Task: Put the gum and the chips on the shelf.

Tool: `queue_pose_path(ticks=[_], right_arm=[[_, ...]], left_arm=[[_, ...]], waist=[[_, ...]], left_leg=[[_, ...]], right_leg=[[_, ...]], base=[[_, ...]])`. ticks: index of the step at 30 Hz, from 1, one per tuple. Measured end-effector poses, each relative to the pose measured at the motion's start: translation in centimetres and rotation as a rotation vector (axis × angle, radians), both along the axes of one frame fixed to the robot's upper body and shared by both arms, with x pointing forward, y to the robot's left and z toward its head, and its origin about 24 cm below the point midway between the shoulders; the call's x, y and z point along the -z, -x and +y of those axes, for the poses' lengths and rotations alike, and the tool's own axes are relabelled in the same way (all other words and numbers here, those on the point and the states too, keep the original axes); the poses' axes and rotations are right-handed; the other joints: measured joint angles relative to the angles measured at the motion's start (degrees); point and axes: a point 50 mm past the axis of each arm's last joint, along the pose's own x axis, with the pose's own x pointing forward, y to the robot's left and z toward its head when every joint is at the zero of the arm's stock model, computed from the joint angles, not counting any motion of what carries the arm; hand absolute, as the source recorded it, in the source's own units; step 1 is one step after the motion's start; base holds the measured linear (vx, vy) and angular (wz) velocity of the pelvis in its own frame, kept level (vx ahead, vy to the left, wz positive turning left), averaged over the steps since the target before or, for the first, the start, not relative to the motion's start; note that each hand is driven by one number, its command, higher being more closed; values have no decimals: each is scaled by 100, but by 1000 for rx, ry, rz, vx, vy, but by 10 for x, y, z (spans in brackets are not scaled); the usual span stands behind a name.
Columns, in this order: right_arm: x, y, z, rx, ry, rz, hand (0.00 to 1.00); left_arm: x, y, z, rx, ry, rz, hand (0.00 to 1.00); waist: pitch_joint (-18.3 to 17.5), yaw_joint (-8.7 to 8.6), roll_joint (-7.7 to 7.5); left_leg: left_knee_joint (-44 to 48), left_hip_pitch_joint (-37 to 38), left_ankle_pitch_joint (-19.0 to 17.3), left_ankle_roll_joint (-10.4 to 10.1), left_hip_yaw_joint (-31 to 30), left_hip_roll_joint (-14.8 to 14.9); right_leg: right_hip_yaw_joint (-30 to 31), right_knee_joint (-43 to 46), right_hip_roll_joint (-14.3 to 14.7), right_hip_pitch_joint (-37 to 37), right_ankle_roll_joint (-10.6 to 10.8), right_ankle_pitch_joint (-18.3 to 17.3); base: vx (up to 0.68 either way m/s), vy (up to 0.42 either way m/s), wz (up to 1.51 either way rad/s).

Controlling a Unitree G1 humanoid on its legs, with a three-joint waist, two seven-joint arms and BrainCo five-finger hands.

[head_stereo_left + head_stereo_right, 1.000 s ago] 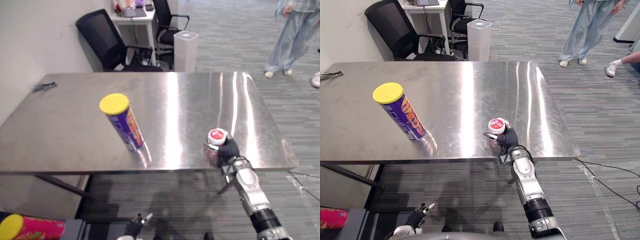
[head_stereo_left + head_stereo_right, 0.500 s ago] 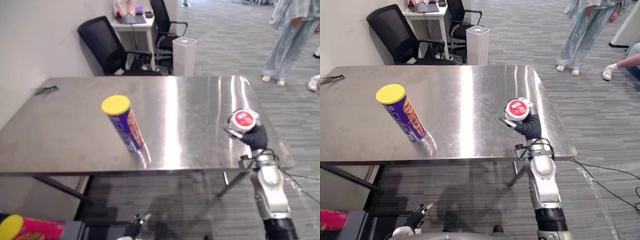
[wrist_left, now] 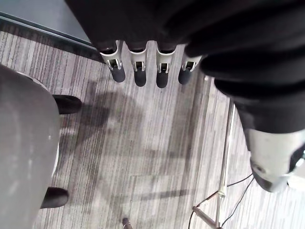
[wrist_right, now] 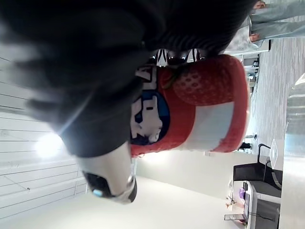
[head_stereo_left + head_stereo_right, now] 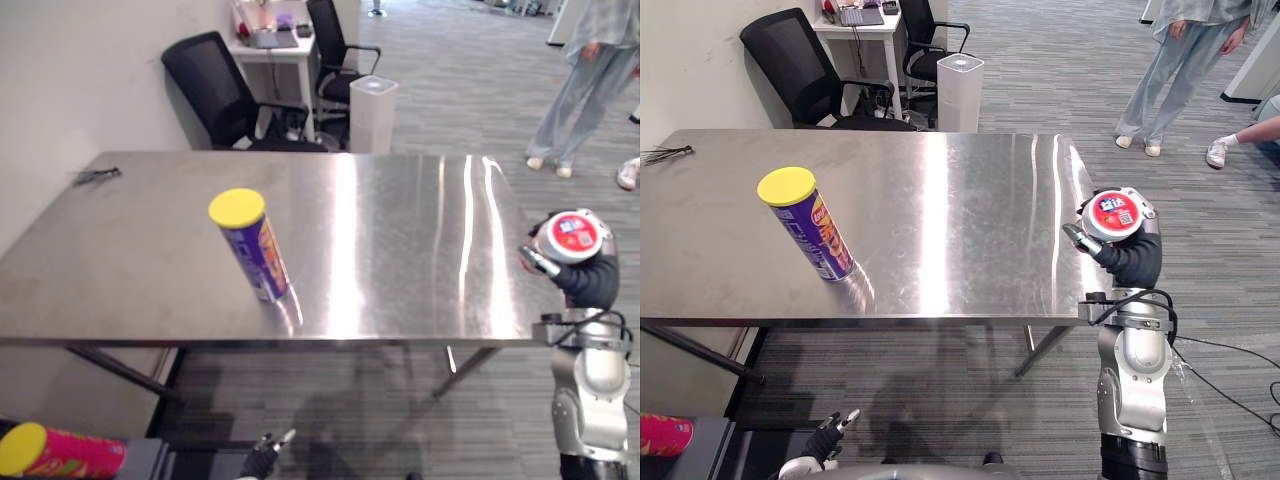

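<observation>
Well, my right hand [image 5: 1135, 262] was curled round the round red-and-white plastic gum tub [image 5: 1113, 214], lifted at the right edge of the shiny steel table [image 5: 960, 200], the purple chips tube with a yellow lid [image 5: 810, 225] stood on it well apart, my left hand [image 3: 139, 67] hung low, fingers straight.

Right hand [image 5: 1135, 262] up, closed on the gum tub [image 5: 1113, 213]; left hand [image 5: 828, 441] low and idle.
Right forearm stands near upright, with the wrist bent under its dark ribbed cover. Fingers and thumb wrap the tub's side, its lid tipped toward the head. Left hand hangs at the robot's left side, fingers [image 3: 139, 71] straight in a row, thumb apart, holding nothing.
</observation>
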Motion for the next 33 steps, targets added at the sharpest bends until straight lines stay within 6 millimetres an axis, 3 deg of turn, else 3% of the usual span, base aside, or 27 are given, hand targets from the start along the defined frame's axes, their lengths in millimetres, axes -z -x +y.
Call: queue_pose_path(ticks=[5, 10, 12, 14, 16, 17, 18, 19, 20, 22, 26, 27, 29, 30, 31, 33], right_arm=[[4, 8, -14, 83, -1, 18, 100], [7, 7, -15, 87, -17, 27, 100], [13, -2, -2, 19, -35, 50, 100], [17, -9, 11, -54, -65, 63, 100], [16, -15, 21, -110, -64, 62, 100], [13, -18, 25, -134, -57, 50, 100], [11, -20, 28, -148, -53, 43, 100], [9, -22, 28, -149, -50, 35, 100], [4, -25, 27, -146, -42, 22, 100], [3, -29, 25, -125, -55, 21, 100], [4, -30, 22, -106, -62, 24, 100], [3, -29, 16, -81, -65, 17, 100], [4, -28, 12, -54, -76, 22, 100], [4, -29, 14, -57, -74, 22, 100], [4, -29, 14, -57, -75, 22, 100], [7, -28, 12, -45, -97, 32, 100]], left_arm=[[0, -1, 0, 9, -3, -3, 0], [-3, -8, 4, 12, -14, -21, 0], [-4, -11, 6, 2, -12, -27, 0], [-5, -15, 5, 6, -7, -35, 0], [-6, -19, 4, 11, 4, -50, 0], [-7, -21, 4, -1, 12, -63, 0], [-7, -21, 6, -21, 17, -65, 0], [-8, -23, 8, -37, 19, -75, 0], [-10, -29, 8, -67, 38, -96, 0], [-8, -26, 9, -85, 44, -83, 0], [-4, -11, 9, -168, 77, -56, 0], [-3, -7, 8, -202, 90, -49, 0], [-2, -1, 10, -233, 93, -45, 0], [-2, 7, 20, -261, 75, -28, 0], [-1, 10, 22, -271, 71, -17, 0], [0, 20, 29, -284, 54, 14, 0]], waist=[[1, -10, -10], [147, 2, -116], [287, 14, -90], [368, 15, -21], [426, 44, 52], [492, 107, 161], [484, 190, 88], [499, 192, 47], [581, 192, 64], [613, 210, 129], [547, 260, 271], [502, 246, 383], [454, 266, 293], [411, 290, 306], [405, 290, 319], [403, 289, 312]], left_leg=[[14, -44, 32, 5, -151, -12], [836, -502, -211, -33, -349, 3], [1475, -907, -414, -103, -612, 107], [1632, -1228, -388, -153, -901, 174], [1534, -1488, -264, -210, -1155, 202], [1300, -1575, -219, -194, -1185, 297], [952, -1564, -403, 92, -697, 445], [1159, -1640, -389, 212, -294, 527], [2041, -1953, -334, 332, 371, 770], [3013, -1919, -338, 371, 901, 1047], [3819, -1311, -515, 570, 1856, 1687], [3666, -1284, -475, 500, 1954, 1701], [3146, -1389, -480, 510, 2051, 1347], [2536, -1362, -484, 500, 1844, 1086], [2279, -1372, -486, 498, 1779, 1005], [1535, -1388, -340, 193, 1806, 795]], right_leg=[[-150, 124, -25, 13, -25, -65], [-235, 1286, -136, -478, -113, -615], [-436, 1548, -73, -566, -198, -744], [-715, 1690, -19, -689, -279, -793], [-1044, 1845, 2, -841, -400, -882], [-1303, 1871, 41, -874, -458, -908], [-1621, 1692, -3, -842, -583, -863], [-1792, 1626, -104, -837, -624, -840], [-2216, 1727, -239, -842, -681, -827], [-2859, 1822, -384, -715, -768, -880], [-3864, 2159, -831, -581, -791, -902], [-4205, 2313, -985, -539, -734, -933], [-4516, 2112, -1131, -508, -574, -873], [-4859, 1873, -1158, -427, -492, -727], [-5040, 1816, -1154, -396, -475, -671], [-5547, 1778, -1187, -342, -431, -472]], base=[[-14, -15, 14], [-59, -31, 25], [-155, -87, 39], [-177, -116, 68], [-185, -130, 91], [-159, -158, 109], [-157, -164, 123], [-168, -157, 148], [-143, -112, 134], [-114, -97, 157], [-94, 23, 150], [-107, 157, 140], [-123, 199, 162], [-112, 214, 145], [-130, 258, 135], [-95, 195, 114]])
